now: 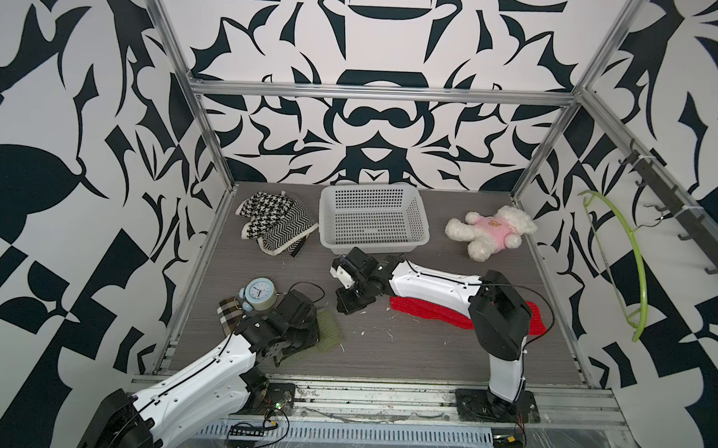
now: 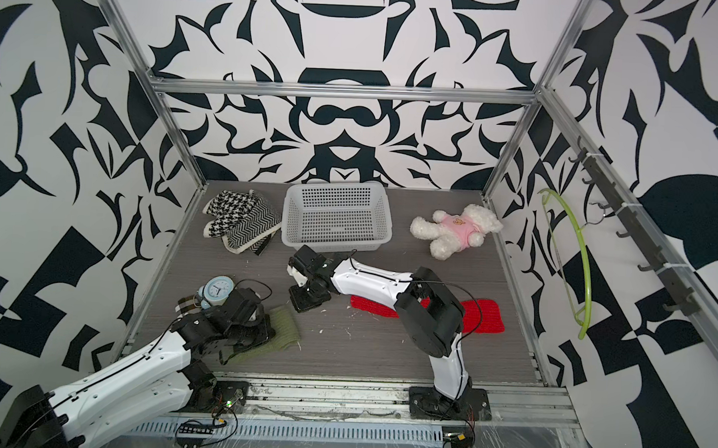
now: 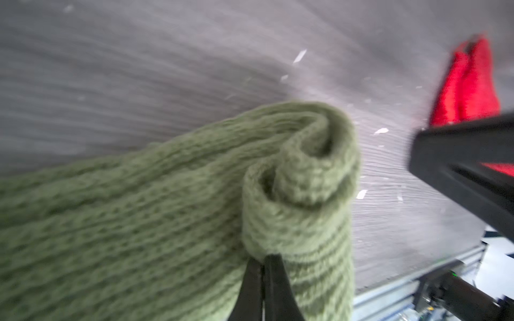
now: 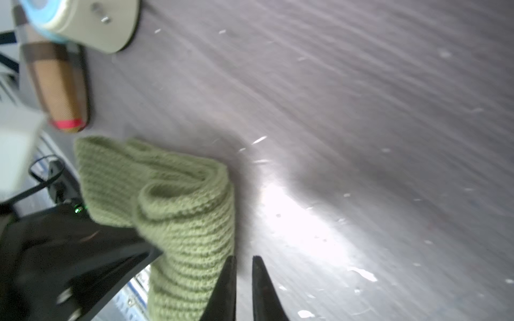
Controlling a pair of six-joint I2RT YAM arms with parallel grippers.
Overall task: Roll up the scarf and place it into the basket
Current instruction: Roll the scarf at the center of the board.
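Observation:
A green knitted scarf [image 1: 330, 330] [image 2: 285, 326] lies at the front left of the table, partly rolled at one end [image 3: 300, 172] [image 4: 180, 211]. My left gripper [image 3: 262, 259] sits over it. Its jaws are pressed together and the tips touch the rolled end, with no fabric showing between them. My right gripper [image 4: 244, 259] [image 1: 345, 305] hovers just beside the roll, its jaws a narrow gap apart with nothing in them. The white perforated basket [image 1: 375, 245] [image 2: 335, 245] stands empty at the back middle.
A red scarf [image 1: 420, 309] [image 2: 484, 318] lies flat under the right arm. Black-and-white patterned scarves [image 1: 274, 221] lie left of the basket and a plush bear [image 1: 490, 230] to its right. An alarm clock [image 1: 258, 293] and a plaid roll [image 1: 228, 311] are by the left arm.

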